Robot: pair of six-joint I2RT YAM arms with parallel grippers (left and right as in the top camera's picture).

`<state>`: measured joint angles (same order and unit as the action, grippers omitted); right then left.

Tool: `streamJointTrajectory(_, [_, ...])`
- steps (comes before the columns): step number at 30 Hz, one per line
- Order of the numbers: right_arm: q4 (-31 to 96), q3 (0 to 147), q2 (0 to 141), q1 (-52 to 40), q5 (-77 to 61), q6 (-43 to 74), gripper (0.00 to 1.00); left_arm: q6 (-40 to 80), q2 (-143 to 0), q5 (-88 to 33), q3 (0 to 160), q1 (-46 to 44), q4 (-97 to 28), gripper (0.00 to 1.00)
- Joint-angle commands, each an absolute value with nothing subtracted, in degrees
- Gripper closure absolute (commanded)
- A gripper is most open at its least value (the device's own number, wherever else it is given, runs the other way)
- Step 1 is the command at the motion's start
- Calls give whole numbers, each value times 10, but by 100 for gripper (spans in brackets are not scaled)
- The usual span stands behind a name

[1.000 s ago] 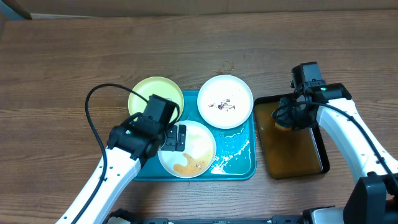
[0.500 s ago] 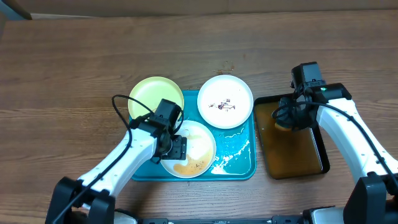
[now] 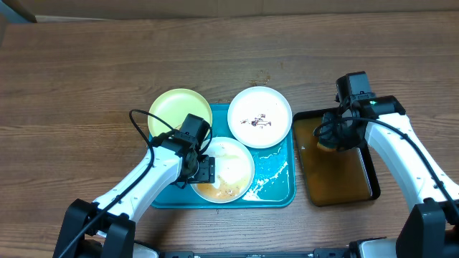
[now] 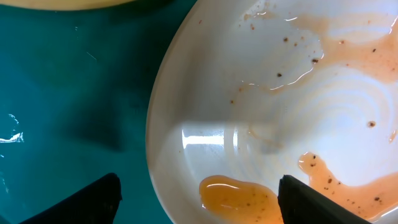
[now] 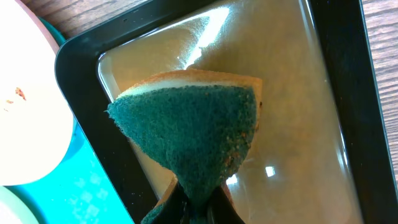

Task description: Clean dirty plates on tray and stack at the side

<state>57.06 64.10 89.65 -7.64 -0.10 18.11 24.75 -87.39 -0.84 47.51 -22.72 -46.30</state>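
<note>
- Left gripper: fingertips spread wide, nothing clamped. One tip is over the bare tray, the other over the bowl of the near white plate, so the plate's rim lies between them.
- This plate sits on the near-centre part of the tray. It is wet, with brown streaks, dark specks and an orange-brown puddle close to the inner tip.
- Judgement: the step in hand is taking this plate by its rim. Seat the rim deep between the pads before closing. Lift level or tipped inward, since the puddle would run off a tilted plate and the wet rim may slip.
- Yellow-green plate: on the tray's far-left corner, overhanging the edge.
- Far white plate: on the tray's far-right corner, with dark smears at its centre.
- Right gripper: pinched tight on a green-faced sponge, held above the black tray of brownish liquid just beside the tray's right edge.
- No plate is stacked off the tray yet.
</note>
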Motion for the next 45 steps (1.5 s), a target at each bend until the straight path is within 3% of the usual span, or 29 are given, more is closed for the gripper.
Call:
streamJointTrajectory(1, [569, 641, 895, -77, -3, 180, 96, 271, -875, 1, 473, -223, -464, 18])
streamJointTrajectory(7, [571, 641, 895, -77, -3, 180, 96, 271, -878, 6, 470, -223, -452, 20])
streamJointTrajectory(14, [574, 641, 895, -77, -3, 180, 96, 271, -878, 6, 444, -223, -394, 32])
streamJointTrajectory(18, [575, 641, 895, -77, -3, 180, 96, 271, -878, 7, 424, -224, -368, 34])
streamJointTrajectory(23, [575, 641, 895, -77, -3, 180, 96, 275, -877, 20, 424, -223, -357, 55])
streamJointTrajectory(28, [578, 641, 895, -77, -3, 180, 96, 275, -877, 19, 424, -223, -356, 93])
streamJointTrajectory(39, [582, 641, 895, -77, -3, 180, 96, 288, -866, 30, 440, -223, -367, 96])
streamJointTrajectory(45, [583, 641, 895, -77, -3, 180, 96, 271, -814, 117, 495, -223, -438, 96])
